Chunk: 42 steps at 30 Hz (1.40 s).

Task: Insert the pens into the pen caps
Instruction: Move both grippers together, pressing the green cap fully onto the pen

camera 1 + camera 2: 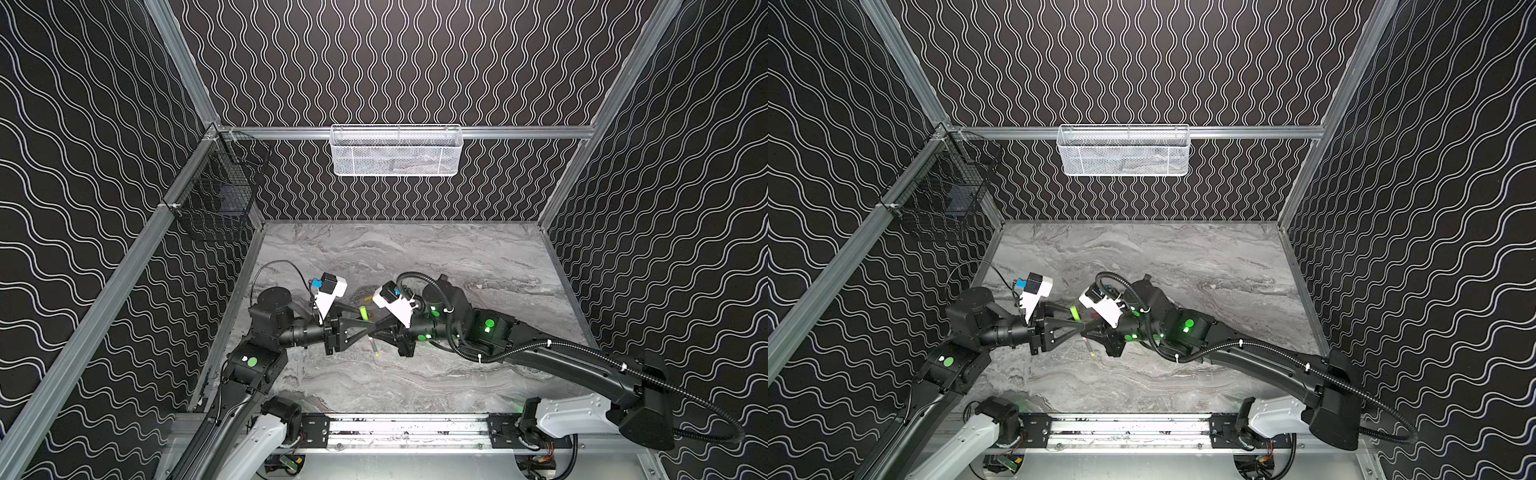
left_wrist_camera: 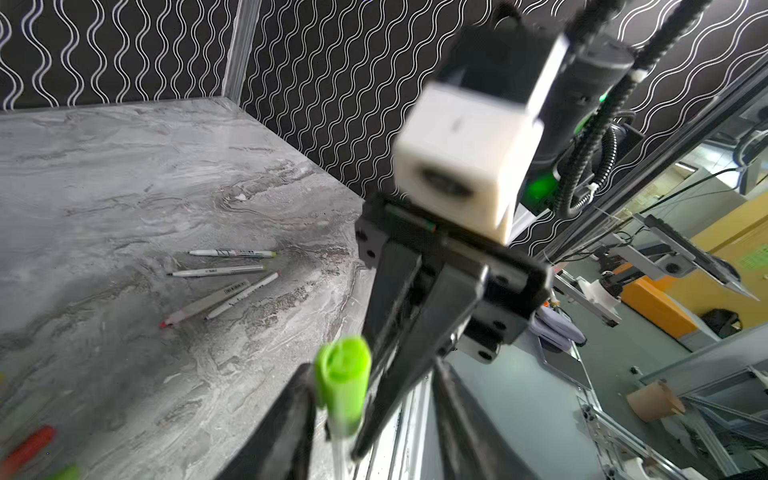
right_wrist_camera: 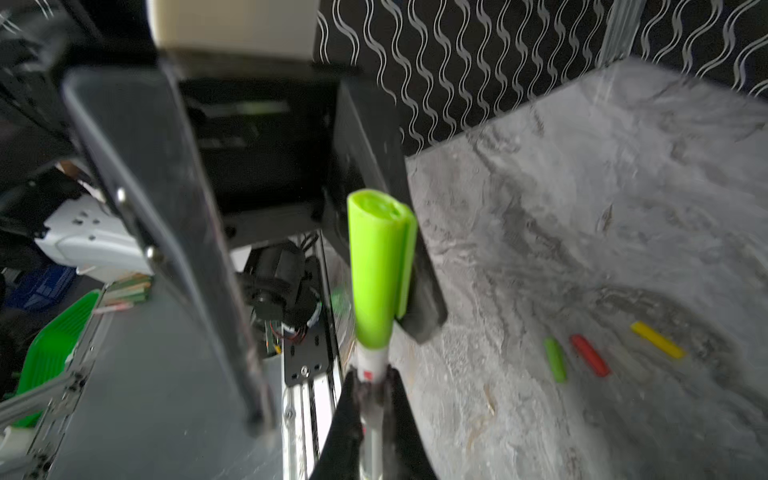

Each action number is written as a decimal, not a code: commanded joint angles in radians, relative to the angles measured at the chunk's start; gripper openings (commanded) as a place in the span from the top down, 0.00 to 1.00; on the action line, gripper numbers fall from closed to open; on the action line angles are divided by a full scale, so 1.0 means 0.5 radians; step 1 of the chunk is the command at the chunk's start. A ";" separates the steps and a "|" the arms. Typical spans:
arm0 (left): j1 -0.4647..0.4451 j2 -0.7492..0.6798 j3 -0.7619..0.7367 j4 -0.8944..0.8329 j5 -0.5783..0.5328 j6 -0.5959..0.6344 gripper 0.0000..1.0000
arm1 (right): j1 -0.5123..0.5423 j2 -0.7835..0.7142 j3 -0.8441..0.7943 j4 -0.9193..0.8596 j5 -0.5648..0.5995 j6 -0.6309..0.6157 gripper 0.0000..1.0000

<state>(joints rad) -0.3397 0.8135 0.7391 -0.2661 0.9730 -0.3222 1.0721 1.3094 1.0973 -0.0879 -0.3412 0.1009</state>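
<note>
Green-capped pen (image 3: 379, 282) in right jaws, left jaws parted; marble table (image 1: 415, 257), wavy-patterned walls (image 1: 395, 62)

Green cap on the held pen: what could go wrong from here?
1. The left gripper has its jaws open, but one seems to touch the green cap; backing away could drag the cap loose or tilt it.
2. Bare barrel of the pen shows between the cap and the right gripper, which is shut on it. If the cap is not fully seated, it may slip off.
</note>
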 commanded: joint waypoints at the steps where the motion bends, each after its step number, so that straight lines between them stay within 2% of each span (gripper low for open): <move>1: 0.001 -0.044 0.025 -0.051 -0.022 0.006 0.40 | 0.003 -0.034 0.011 0.165 0.049 0.097 1.00; 2: -0.001 -0.062 0.024 -0.054 -0.044 0.004 0.34 | 0.003 -0.049 0.003 0.172 0.061 0.109 1.00; 4: 0.000 -0.087 0.021 -0.058 -0.069 0.002 0.28 | 0.006 -0.071 0.007 0.160 0.097 0.136 1.00; 9: -0.001 -0.101 0.013 -0.017 -0.023 -0.014 0.27 | -0.010 -0.143 0.045 0.147 0.193 0.303 1.00; 14: -0.002 -0.096 -0.027 0.119 0.109 -0.088 0.30 | -0.018 -0.212 0.041 0.333 0.046 0.447 1.00; 21: -0.001 -0.121 -0.079 0.302 0.251 -0.199 0.50 | -0.019 -0.204 0.015 0.500 -0.158 0.542 1.00; 25: -0.001 -0.110 -0.092 0.353 0.296 -0.226 0.70 | -0.015 -0.186 -0.019 0.588 -0.250 0.564 1.00; 30: -0.002 -0.111 -0.108 0.413 0.347 -0.260 0.85 | -0.015 -0.171 -0.056 0.648 -0.324 0.569 1.00; 33: -0.002 -0.098 -0.096 0.389 0.345 -0.241 1.00 | -0.015 -0.155 -0.050 0.629 -0.319 0.564 0.99; 34: -0.002 -0.098 -0.092 0.369 0.333 -0.227 1.00 | -0.015 -0.152 -0.053 0.622 -0.313 0.558 0.98; 36: -0.002 -0.097 -0.081 0.329 0.311 -0.200 1.00 | -0.015 -0.158 -0.050 0.612 -0.307 0.548 0.87; 38: 0.000 -0.089 -0.070 0.283 0.285 -0.168 1.00 | -0.014 -0.173 -0.045 0.586 -0.274 0.550 0.64; 42: -0.002 -0.068 -0.070 0.270 0.285 -0.158 1.00 | -0.018 -0.196 0.009 0.473 -0.194 0.493 0.32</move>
<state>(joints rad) -0.3405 0.7742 0.6983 -0.1307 1.1278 -0.4294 1.0637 1.2221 1.0801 0.1654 -0.4606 0.3737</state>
